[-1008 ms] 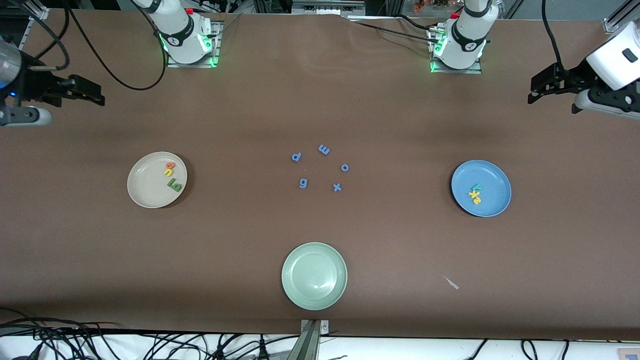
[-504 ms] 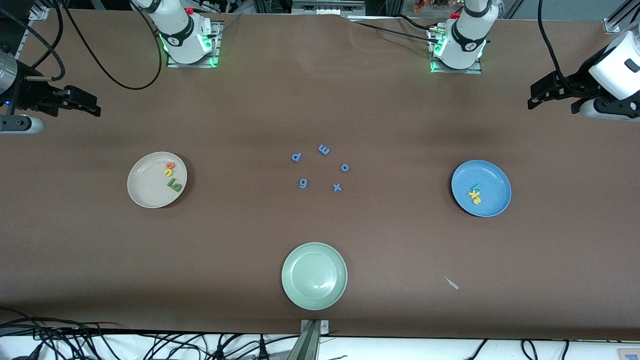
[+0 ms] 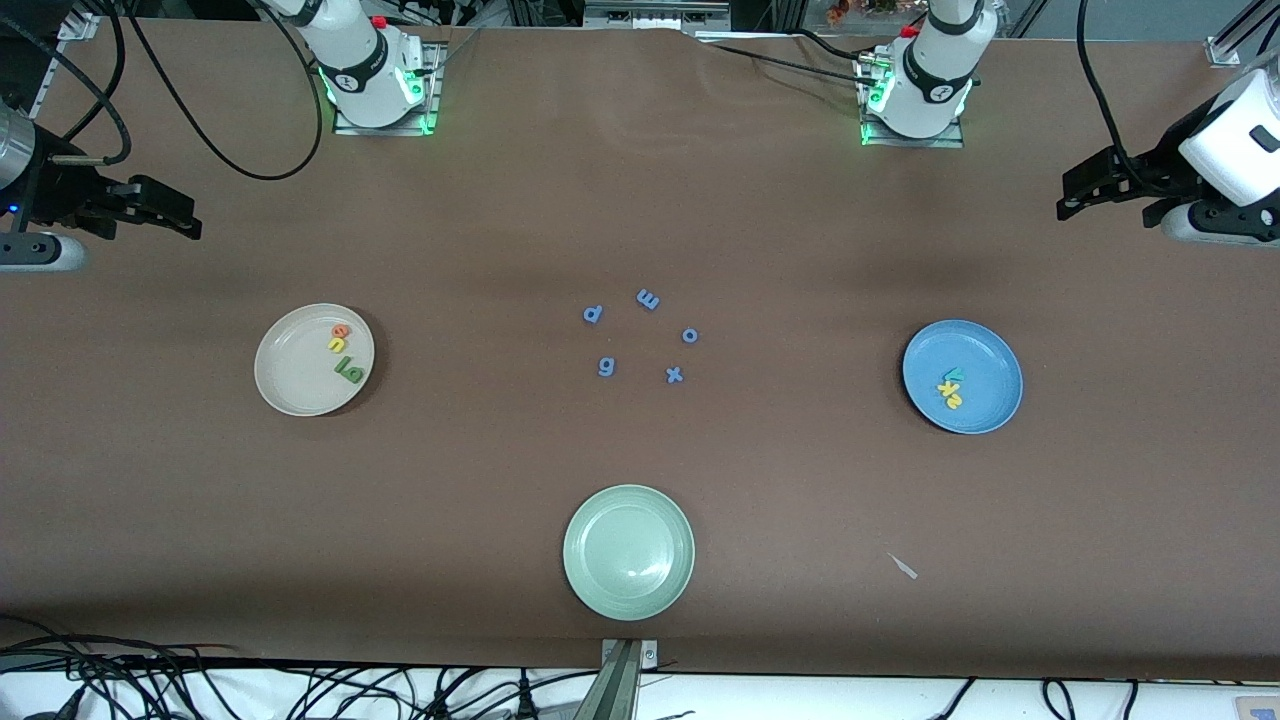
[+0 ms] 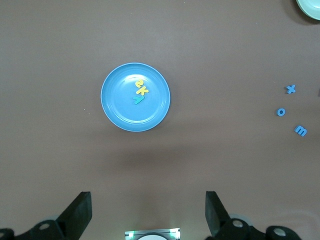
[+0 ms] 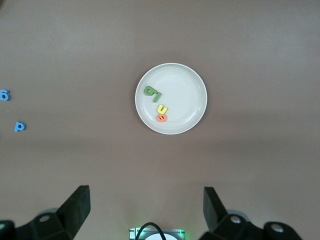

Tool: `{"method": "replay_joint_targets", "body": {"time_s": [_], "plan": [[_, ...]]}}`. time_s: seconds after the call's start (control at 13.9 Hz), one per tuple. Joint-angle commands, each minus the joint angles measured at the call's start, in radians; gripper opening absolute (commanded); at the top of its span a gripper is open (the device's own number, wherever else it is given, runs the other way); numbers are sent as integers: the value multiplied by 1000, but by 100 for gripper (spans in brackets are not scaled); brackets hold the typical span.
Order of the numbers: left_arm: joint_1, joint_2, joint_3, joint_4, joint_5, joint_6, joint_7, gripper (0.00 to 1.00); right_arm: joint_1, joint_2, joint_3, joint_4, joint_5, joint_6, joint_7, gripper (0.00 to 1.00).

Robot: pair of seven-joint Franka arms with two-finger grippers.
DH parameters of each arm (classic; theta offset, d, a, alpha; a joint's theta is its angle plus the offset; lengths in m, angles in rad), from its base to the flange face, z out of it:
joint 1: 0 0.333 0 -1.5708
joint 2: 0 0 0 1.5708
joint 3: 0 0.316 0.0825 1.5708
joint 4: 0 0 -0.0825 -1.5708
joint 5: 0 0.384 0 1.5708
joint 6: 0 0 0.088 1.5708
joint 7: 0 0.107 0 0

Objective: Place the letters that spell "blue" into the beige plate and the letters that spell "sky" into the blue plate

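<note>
On the brown tabletop [image 3: 640, 200] toward the right arm's end sits the beige plate [image 3: 290, 375], and inside it lie the letters that spell "blue" [image 3: 345, 352]: the orange e, the yellow u and the green l and b, bunched close together near the rim on the side facing the middle of the tabletop. Toward the left arm's end sits the blue plate [image 3: 985, 385], holding the letters that spell "sky" [image 3: 950, 387], the teal y just beside the two yellow ones in a tight little cluster. Between the two plates, out on the bare surface, five periwinkle-blue letters [image 3: 640, 335] lie scattered in a loose ring, each apart from the others. A pale green plate [image 3: 628, 551] sits nearer the front camera than that ring, with nothing in it. Up in the air over its own end of the tabletop hangs the right hand [image 3: 180, 208], fingers spread apart and holding nothing; the left hand [image 3: 1075, 195] hangs likewise over its own end, fingers apart and empty
</note>
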Motion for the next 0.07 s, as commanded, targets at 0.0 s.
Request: {"method": "replay_joint_targets", "body": {"time_s": [0.0], "plan": [[6,7,-2,23,-12,-21,-7,100,-13,-4,14,-3,-16,3,16,100]]}}
